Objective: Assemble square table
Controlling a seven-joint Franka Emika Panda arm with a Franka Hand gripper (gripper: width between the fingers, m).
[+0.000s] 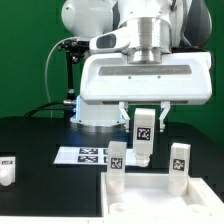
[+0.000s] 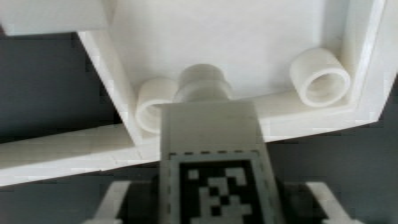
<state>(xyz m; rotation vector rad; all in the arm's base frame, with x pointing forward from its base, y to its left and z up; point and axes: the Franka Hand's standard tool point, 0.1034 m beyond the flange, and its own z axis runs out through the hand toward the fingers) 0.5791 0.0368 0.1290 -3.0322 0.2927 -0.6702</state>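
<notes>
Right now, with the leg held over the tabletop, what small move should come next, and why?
Probably move the held leg over an empty corner socket before lowering it, with the gripper shut on it. It hangs upright above the tabletop, between two standing legs, and the wrist view shows its round end near a tabletop corner, not yet seated.

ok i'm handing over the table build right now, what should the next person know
gripper: shut on the held leg, upright, just above the tabletop near a corner.
first standing leg and second standing leg: upright on the tabletop; how firmly seated, cannot tell.
fourth leg: loose on the table, at the exterior view's left.
done: two legs placed.
to do: seat the held leg, then the fourth leg.
</notes>
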